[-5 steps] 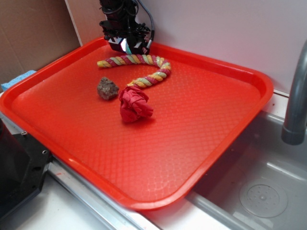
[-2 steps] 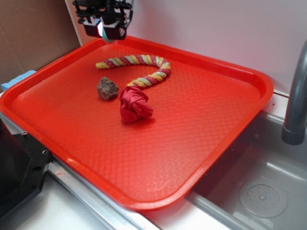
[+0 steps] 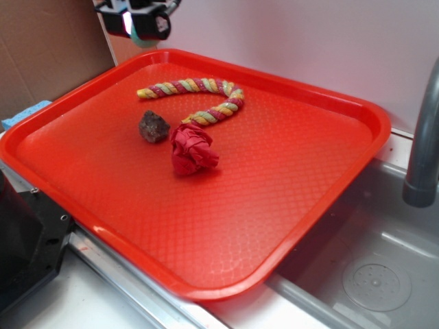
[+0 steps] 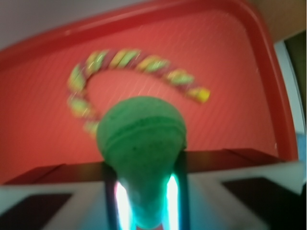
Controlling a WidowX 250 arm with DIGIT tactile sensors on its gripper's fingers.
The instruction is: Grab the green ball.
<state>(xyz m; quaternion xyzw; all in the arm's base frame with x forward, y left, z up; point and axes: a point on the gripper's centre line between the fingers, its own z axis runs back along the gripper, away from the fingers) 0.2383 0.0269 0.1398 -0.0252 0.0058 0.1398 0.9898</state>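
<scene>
My gripper (image 3: 140,27) is at the top left of the exterior view, raised above the far left corner of the red tray (image 3: 357,116). It is shut on the green ball (image 3: 143,41), whose teal-green underside shows just below the fingers. In the wrist view the green ball (image 4: 141,139) fills the middle, squeezed between the two jaws, with the gripper (image 4: 144,191) closed round its lower part. The tray floor lies well below it.
On the tray lie a multicoloured rope (image 3: 199,96), also in the wrist view (image 4: 134,64), a brown rock lump (image 3: 153,127) and a red wad of cloth (image 3: 193,149). A metal sink (image 3: 370,274) with a faucet pipe (image 3: 422,137) is at the right. A blue sponge (image 3: 24,113) sits at the left.
My gripper has risen and moved left, away from the rope's far end to above the tray's far left corner, carrying the green ball with it.
</scene>
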